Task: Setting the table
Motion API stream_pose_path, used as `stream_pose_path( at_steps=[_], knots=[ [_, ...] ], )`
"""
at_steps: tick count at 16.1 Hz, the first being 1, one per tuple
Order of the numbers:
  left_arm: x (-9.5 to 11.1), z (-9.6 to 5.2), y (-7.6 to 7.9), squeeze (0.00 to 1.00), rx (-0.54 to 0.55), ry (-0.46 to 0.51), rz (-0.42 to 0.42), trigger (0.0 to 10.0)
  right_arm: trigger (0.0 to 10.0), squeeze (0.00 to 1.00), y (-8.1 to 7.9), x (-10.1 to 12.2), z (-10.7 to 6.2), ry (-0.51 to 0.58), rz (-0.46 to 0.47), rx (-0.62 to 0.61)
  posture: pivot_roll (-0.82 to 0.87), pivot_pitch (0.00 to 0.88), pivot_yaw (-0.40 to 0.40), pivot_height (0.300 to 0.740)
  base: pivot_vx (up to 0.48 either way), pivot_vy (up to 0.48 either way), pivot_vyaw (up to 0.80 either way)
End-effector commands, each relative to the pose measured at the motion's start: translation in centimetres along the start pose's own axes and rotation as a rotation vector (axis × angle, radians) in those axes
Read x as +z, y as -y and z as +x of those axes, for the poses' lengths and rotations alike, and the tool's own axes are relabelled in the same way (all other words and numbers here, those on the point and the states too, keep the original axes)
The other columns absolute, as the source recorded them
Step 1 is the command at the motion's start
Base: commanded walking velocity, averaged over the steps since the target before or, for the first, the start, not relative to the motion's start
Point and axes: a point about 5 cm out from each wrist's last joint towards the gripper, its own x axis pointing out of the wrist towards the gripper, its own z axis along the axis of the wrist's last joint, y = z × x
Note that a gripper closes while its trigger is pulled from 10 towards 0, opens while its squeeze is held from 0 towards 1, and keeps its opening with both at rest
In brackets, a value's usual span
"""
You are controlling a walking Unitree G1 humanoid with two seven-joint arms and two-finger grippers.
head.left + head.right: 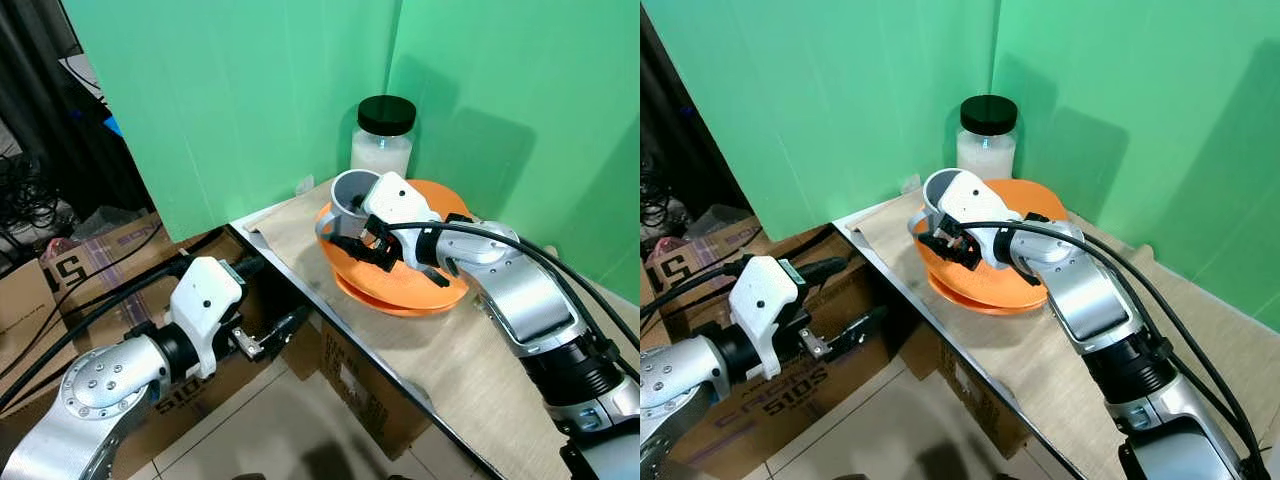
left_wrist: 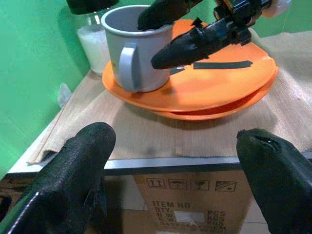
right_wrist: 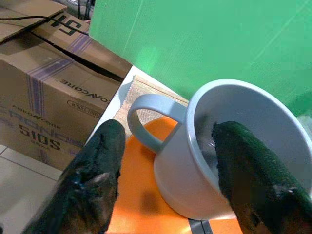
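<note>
A grey mug (image 1: 350, 190) stands on the left part of two stacked orange plates (image 1: 425, 292), which rest on a burlap mat (image 1: 470, 380) on the table. My right gripper (image 1: 356, 226) is open and straddles the mug (image 3: 229, 146): one finger reaches inside the cup, the other sits outside beside the handle with a gap showing. My left gripper (image 1: 270, 298) is open and empty. It hangs above and in front of the table's edge, pointing at the plates (image 2: 204, 90) and mug (image 2: 136, 48).
A glass jar (image 1: 383, 140) with a black lid and white contents stands behind the plates against the green screens. The table's metal edge (image 1: 330, 310) runs diagonally. Cardboard boxes (image 1: 365, 395) sit under and left of the table, with cables on the floor.
</note>
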Motion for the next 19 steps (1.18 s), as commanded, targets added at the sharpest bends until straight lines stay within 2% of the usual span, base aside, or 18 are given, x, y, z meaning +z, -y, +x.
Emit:
stream_pose_path(
  at_steps=[1, 8, 15, 16, 17, 19],
  knots=[
    [0.2, -0.1, 0.2, 0.00, -0.003, -0.001, 0.008, 10.0, 0.0, 0.00, 0.3, 0.5, 0.0, 0.004, -0.023, 0.000, 0.06, 0.000, 0.024, 0.740, 0.000, 0.000, 0.00],
    [0.0, -0.1, 0.1, 0.00, -0.003, -0.004, 0.009, 10.0, 0.0, 0.00, 0.5, 0.0, 0.0, -0.043, -0.046, -0.001, 0.05, 0.000, 0.020, 0.740, 0.000, 0.000, 0.00],
    [0.0, -0.1, -0.2, 0.00, 0.031, -0.003, 0.023, 10.0, 0.0, 0.00, 0.9, 0.3, -0.1, -0.021, -0.038, -0.031, 0.05, 0.000, 0.023, 0.740, 0.000, 0.000, 0.00],
    [0.1, 0.1, -0.5, 1.00, 0.040, 0.003, 0.022, 10.0, 0.0, 0.00, 1.2, 0.7, -0.2, 0.000, -0.037, -0.053, 0.05, 0.000, 0.023, 0.740, 0.000, 0.000, 0.00],
    [0.2, 0.3, -0.7, 1.00, 0.023, 0.022, 0.016, 10.0, 0.0, 0.00, 1.3, 1.0, -0.3, 0.014, -0.046, -0.068, 0.05, 0.000, 0.025, 0.740, 0.000, 0.000, 0.00],
    [0.6, 0.8, -0.9, 1.00, 0.002, 0.044, 0.069, 10.0, 0.0, 0.00, 1.3, 1.9, -0.9, 0.040, -0.058, -0.072, 0.05, 0.000, 0.025, 0.740, 0.000, 0.000, 0.00]
  ],
)
